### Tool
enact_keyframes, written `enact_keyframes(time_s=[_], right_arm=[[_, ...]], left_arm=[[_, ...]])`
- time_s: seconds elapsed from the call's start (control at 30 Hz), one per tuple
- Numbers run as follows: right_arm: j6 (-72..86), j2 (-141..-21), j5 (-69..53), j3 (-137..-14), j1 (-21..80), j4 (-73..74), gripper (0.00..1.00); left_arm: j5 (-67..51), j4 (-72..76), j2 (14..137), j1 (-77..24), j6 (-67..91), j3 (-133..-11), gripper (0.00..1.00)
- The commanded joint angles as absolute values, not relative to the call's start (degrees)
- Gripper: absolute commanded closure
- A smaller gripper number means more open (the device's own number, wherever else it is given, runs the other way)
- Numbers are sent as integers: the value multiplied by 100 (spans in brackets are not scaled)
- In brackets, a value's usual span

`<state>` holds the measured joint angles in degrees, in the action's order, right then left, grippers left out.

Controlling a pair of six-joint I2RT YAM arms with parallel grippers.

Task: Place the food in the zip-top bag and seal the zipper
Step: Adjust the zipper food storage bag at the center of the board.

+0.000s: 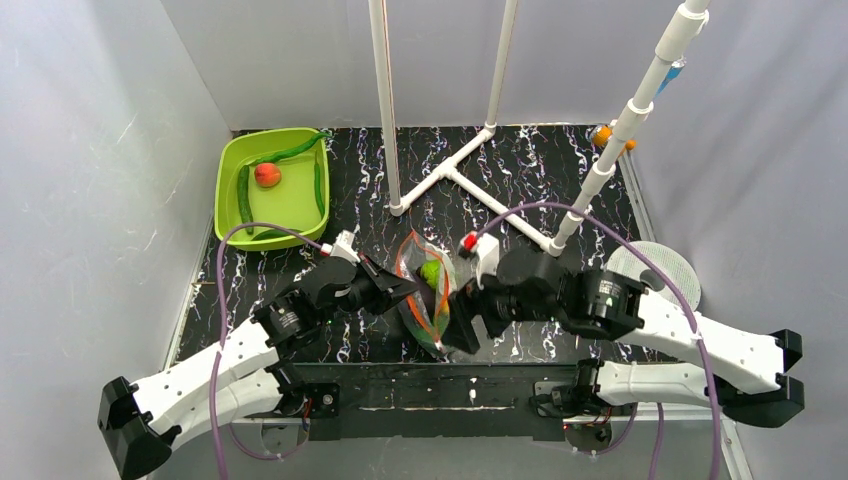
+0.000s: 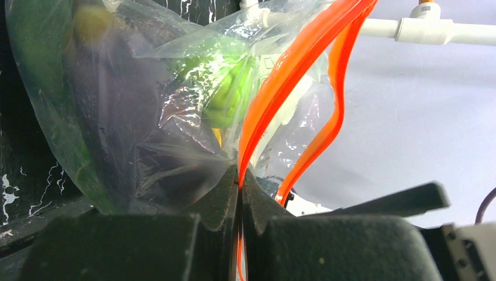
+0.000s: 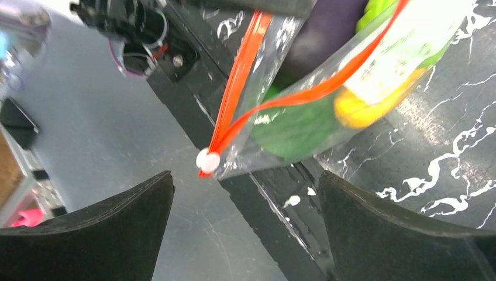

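Observation:
The clear zip-top bag (image 1: 425, 290) hangs between my two grippers above the table's near middle. Inside it show a lime-green fruit (image 2: 228, 88), the dark purple eggplant (image 2: 111, 117), a yellow piece (image 3: 357, 108) and a leafy green (image 3: 292, 126). My left gripper (image 2: 240, 181) is shut on one strip of the red-orange zipper (image 2: 281, 76). The two strips stand apart, so the mouth gapes. My right gripper (image 3: 245, 178) is open, just below the zipper's white slider (image 3: 207, 160) and not touching it. A red-orange fruit (image 1: 266, 174) and long green pods (image 1: 245, 195) lie in the green tray (image 1: 232, 160).
A white pipe frame (image 1: 450, 170) stands on the black marbled table (image 1: 540, 170) behind the bag. A white round disc (image 1: 655, 270) lies at the right edge. An orange-handled screwdriver (image 1: 603, 135) lies at the back right. Grey walls close in on the sides.

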<state>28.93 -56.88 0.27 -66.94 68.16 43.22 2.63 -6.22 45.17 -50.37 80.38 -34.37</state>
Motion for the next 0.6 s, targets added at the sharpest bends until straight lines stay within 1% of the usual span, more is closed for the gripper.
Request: enact_keyframes(time_s=[0.0,0.1,0.23,0.37,0.43,0.5,0.53,0.57], right_arm=[[2918,-5362,1334,-6209,7655,3901,2],[3061,-5436,2466,-5981,8189,3646,2],[2970,-5860,3688,-6033,8800,3443,8],[2887,-6403,4115,-6261,9058,3357,17],[2829,-6662,4193,-6394,9142,3349,19],[2884,-6984,4398,-6601,9184,3520,23],[3016,-7153,4608,-6726,9189,3738,26],[3204,-7395,4854,-6862,9193,3986,32]], left_arm=[[467,-563,4585,-5027,8099,-3553,100],[472,-563,4607,-5027,8114,-3573,100],[551,-587,4572,-5027,8261,-3526,100],[621,-621,4554,-5027,8318,-3549,100],[646,-626,4538,-5027,8332,-3563,100],[661,-624,4529,-5027,8347,-3568,100],[659,-623,4532,-5027,8349,-3576,100],[661,-622,4527,-5027,8357,-3577,100]])
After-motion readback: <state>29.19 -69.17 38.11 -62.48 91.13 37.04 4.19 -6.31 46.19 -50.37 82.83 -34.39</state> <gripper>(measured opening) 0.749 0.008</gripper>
